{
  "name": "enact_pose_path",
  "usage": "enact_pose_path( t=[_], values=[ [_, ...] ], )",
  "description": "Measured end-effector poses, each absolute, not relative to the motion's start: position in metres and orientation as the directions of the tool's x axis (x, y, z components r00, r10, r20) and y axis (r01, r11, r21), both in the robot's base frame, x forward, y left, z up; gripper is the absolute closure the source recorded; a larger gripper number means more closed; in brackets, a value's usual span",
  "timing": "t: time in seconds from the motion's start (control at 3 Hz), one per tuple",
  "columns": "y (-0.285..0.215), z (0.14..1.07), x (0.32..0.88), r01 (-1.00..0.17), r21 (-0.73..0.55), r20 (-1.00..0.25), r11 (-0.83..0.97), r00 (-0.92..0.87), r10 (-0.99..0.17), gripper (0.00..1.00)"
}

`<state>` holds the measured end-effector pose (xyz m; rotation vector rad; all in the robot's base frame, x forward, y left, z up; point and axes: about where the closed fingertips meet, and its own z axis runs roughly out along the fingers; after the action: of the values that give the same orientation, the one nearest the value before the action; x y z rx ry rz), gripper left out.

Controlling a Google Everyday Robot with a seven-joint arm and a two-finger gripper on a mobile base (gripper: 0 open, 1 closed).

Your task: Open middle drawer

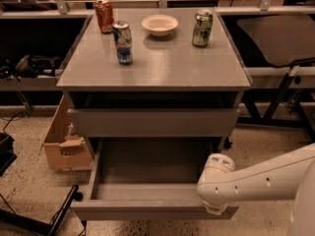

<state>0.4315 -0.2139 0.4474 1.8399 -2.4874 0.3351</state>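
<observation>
The middle drawer (pixel 147 209) is pulled far out toward me, below the shut upper grey front (pixel 152 122). Its grey box interior (pixel 152 166) shows. The lowest front is hidden under it. My white arm (pixel 266 181) reaches in from the right. My gripper (pixel 215 210) is at the right end of the drawer's front panel, pointing down behind the round wrist joint (pixel 216 176), which hides most of it.
On the cabinet top (pixel 162 63) stand a red can (pixel 104 14), a blue-and-silver can (pixel 122 42), a green can (pixel 202 28) and a white bowl (pixel 160 24). A cardboard box (pixel 61 141) sits left of the cabinet. Black cables and a bar (pixel 59 215) lie at the lower left.
</observation>
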Motion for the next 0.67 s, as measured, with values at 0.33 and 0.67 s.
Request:
enact_pose_path(
  t=[0.33,0.67],
  values=[
    [-0.2193,0.4537,0.4123,-0.939,-0.157,0.168,0.305,-0.330,-0.929,1.00],
    [-0.2199,0.4546,0.4109,-0.938,-0.156,0.169,0.309,-0.334,-0.927,1.00]
  ],
)
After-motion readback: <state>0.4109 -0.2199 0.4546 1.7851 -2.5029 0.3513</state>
